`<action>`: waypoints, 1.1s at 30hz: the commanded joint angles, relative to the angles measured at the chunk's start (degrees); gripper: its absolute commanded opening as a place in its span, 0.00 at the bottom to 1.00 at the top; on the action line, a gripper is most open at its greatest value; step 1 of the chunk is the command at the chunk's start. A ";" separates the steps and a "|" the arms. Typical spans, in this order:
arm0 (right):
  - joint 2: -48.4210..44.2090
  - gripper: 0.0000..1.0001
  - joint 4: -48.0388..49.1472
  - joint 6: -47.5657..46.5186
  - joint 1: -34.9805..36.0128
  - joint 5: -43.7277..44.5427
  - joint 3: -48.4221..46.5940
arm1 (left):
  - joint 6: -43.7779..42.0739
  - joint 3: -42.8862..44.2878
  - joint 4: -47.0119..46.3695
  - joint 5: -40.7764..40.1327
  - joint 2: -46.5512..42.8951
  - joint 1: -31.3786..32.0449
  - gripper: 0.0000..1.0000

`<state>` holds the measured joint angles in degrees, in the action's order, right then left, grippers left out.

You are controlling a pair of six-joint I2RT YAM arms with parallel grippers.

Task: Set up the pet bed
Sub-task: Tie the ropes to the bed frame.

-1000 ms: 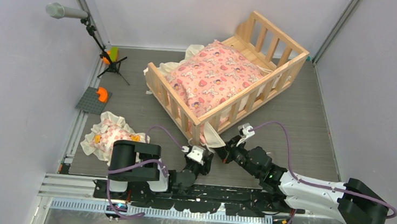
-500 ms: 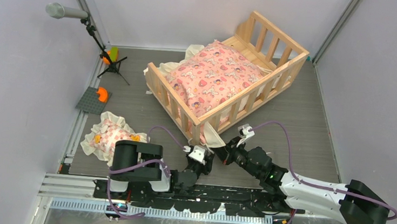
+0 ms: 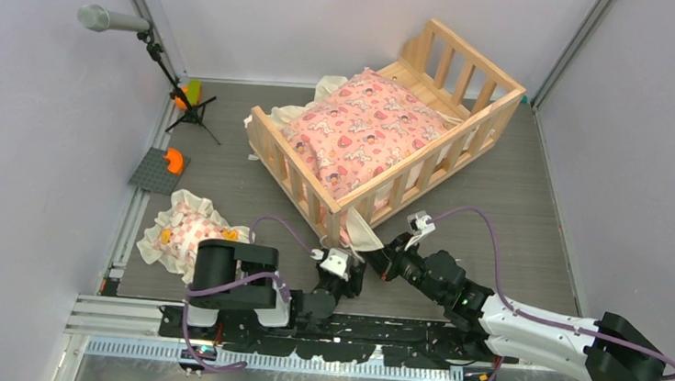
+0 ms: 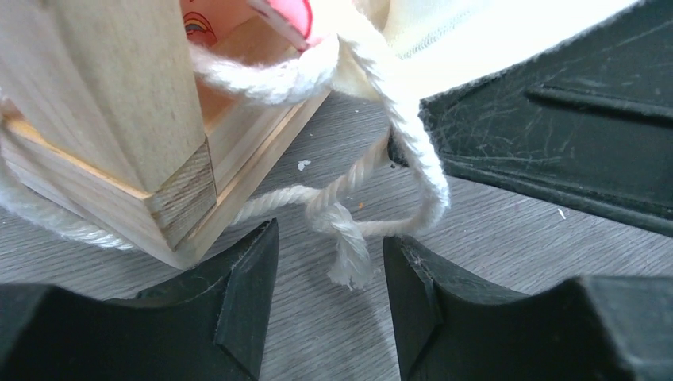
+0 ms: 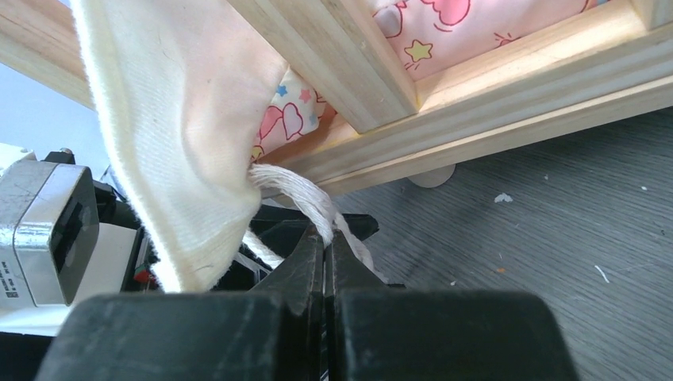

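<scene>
My left gripper [image 4: 329, 270] has its jaws apart, and the knotted end of a white cord [image 4: 347, 238] hangs above the floor between them. My right gripper [image 5: 327, 246] is pinched together on the cord, just beneath a cream frill [image 5: 174, 143]. The pet bed [image 3: 429, 154] stands directly ahead of both jaws, its corner post just beside the left fingers. It is pale bare wood with slatted rails and a plank base, and a pink printed cushion [image 3: 362, 133] lies inside.
</scene>
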<state>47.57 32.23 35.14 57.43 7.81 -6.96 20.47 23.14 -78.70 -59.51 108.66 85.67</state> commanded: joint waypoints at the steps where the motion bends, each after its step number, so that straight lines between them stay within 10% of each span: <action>1: -0.76 0.00 0.83 1.37 0.24 -0.17 -2.13 | -0.31 1.41 -3.39 -2.63 0.54 0.20 0.51; 20: -1.65 0.00 -0.61 2.13 0.40 -0.09 -2.69 | 0.41 1.43 -3.39 -1.47 1.01 0.16 0.01; 33: -3.86 0.00 -9.85 0.81 0.32 9.07 -4.94 | 2.54 -7.60 -3.26 3.16 -5.07 1.40 0.00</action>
<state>45.28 25.02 36.53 57.43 11.51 -9.28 21.41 18.57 -79.02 -55.68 107.13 86.04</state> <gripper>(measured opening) 0.026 0.013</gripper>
